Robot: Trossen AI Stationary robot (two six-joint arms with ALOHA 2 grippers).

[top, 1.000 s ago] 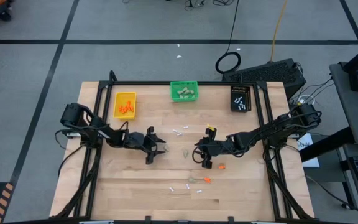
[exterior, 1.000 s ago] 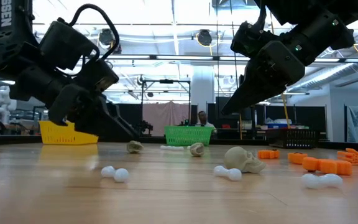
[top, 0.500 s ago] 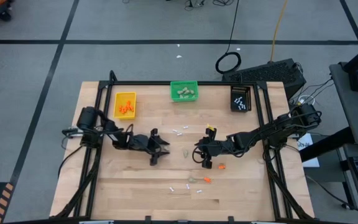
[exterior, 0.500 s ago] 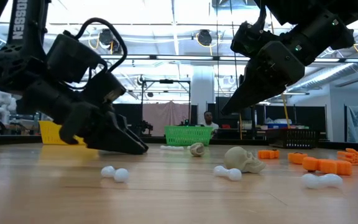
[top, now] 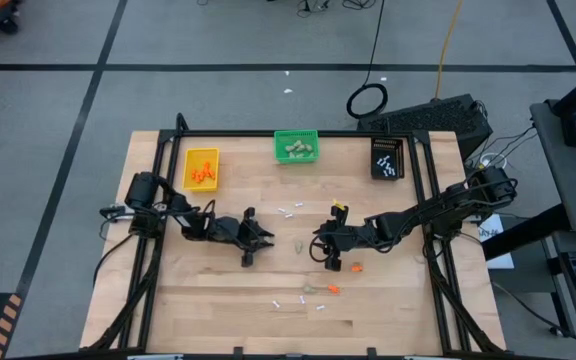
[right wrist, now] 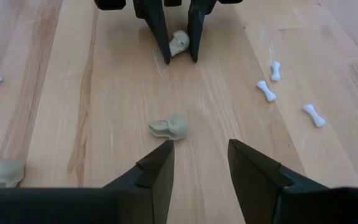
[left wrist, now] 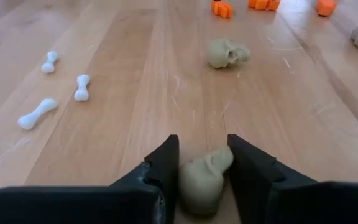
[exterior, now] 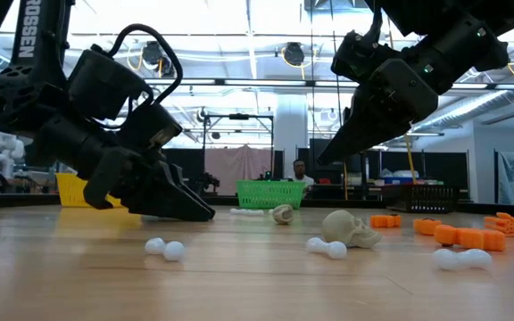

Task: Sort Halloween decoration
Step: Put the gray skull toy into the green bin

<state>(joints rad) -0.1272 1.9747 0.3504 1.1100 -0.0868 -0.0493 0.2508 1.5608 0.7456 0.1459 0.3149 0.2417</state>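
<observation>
A beige skull (left wrist: 202, 180) is clamped between the fingers (left wrist: 157, 171) of the left hand (top: 255, 243), which is lowered onto the bench (top: 218, 310). Just ahead of it a second skull (left wrist: 226, 53) is seen, with white bones (left wrist: 37, 113) off to one side. Facing it, the right hand (top: 320, 250) is held open above the bench, empty, near orange bits (top: 334, 267).

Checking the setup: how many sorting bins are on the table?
3 along one edge: yellow bin left, green bin middle, black bin right.
</observation>
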